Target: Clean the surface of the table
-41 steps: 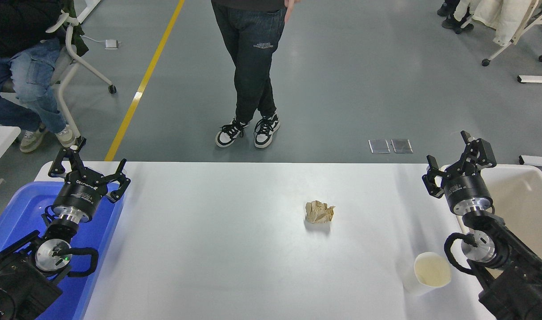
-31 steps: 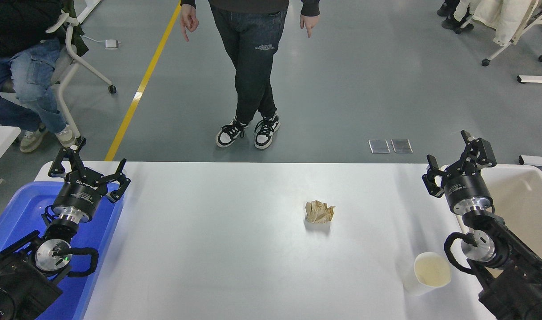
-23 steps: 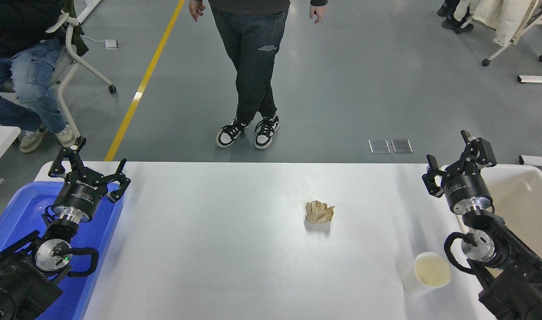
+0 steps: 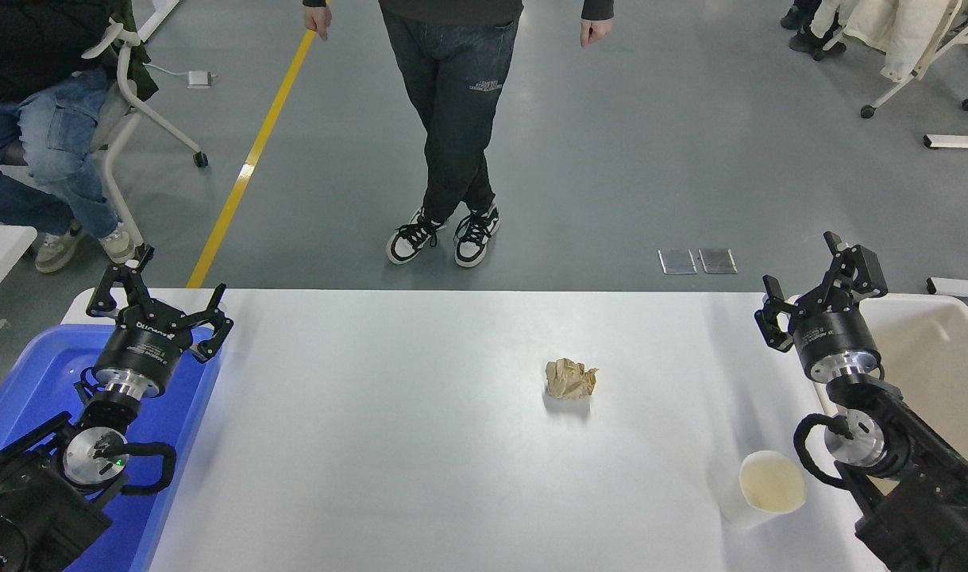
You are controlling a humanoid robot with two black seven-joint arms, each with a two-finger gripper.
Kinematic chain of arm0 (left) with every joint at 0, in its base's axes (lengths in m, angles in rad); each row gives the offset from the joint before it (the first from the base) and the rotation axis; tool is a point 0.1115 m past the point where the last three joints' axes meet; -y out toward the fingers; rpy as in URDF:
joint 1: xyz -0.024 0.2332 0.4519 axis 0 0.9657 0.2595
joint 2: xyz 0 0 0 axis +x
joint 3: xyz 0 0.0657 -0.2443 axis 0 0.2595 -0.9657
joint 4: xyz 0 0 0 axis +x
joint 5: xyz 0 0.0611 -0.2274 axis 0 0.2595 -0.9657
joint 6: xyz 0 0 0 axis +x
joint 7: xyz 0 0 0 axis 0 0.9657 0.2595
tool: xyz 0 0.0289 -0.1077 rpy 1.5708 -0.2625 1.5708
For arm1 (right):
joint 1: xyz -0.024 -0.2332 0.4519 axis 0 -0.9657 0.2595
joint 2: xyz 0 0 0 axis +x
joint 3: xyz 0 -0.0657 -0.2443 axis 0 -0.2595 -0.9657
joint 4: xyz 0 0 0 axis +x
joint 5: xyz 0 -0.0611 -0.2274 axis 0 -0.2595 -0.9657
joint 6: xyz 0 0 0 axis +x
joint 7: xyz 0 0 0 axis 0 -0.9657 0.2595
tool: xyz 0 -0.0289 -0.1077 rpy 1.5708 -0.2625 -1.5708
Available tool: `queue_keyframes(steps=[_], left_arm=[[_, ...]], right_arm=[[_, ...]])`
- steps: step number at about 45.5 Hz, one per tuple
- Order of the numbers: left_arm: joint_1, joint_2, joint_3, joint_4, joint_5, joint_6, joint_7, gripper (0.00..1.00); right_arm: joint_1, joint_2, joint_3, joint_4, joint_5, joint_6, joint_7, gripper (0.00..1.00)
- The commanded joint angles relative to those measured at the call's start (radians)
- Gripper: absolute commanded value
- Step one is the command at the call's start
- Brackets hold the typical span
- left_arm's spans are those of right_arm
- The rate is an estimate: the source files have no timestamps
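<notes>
Evidently step in hand: nothing is being carried; clearing of the tabletop (image 4: 388, 445) has not begun, with two pieces of litter lying on it.
Landmark: the crumpled brown paper ball (image 4: 570, 379), sitting a little right of the tabletop's middle.
Paper cup: the white paper cup (image 4: 763, 486) stands upright, nearer the camera and to the right of the paper ball, just beside the right arm's wrist.
Right pincer: the right pincer (image 4: 815, 287) hangs well to the right of the paper ball, at the tabletop's far right edge beside the beige bin (image 4: 940, 349); fingers spread, holding nothing.
Left pincer: the left pincer (image 4: 156, 295) is parked far to the left of the paper ball, over the blue tub (image 4: 31, 381); fingers spread, empty.
Next move calls for: probably the right pincer swinging left toward the paper ball, dropping over it and closing gently, since crumpled paper gives; then a carry to a bin.
Change from earlier frames: both arms, the paper ball and the cup have not shifted; only the person (image 4: 452, 103) standing beyond the paper ball has moved, hands now spread wider apart and feet planted in the same place.
</notes>
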Motion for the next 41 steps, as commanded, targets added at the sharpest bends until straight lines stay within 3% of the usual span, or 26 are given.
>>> queue_keyframes(steps=[1, 21, 29, 41], left_arm=[[0.0, 0.0, 0.0, 0.0, 0.0, 0.0, 0.0, 1.0], [0.0, 0.0, 0.0, 0.001, 0.0, 0.0, 0.0, 1.0], [0.0, 0.0, 0.0, 0.0, 0.0, -0.002, 0.0, 1.0], [0.0, 0.001, 0.0, 0.0, 0.0, -0.003, 0.0, 1.0]], right_arm=[[-0.016, -0.007, 0.005, 0.007, 0.0, 0.0, 0.001, 1.0], [0.002, -0.022, -0.008, 0.005, 0.0, 0.003, 0.01, 1.0], [0.002, -0.022, -0.003, 0.025, 0.002, 0.0, -0.077, 1.0], [-0.019, -0.07, -0.008, 0.126, 0.002, 0.003, -0.129, 1.0]])
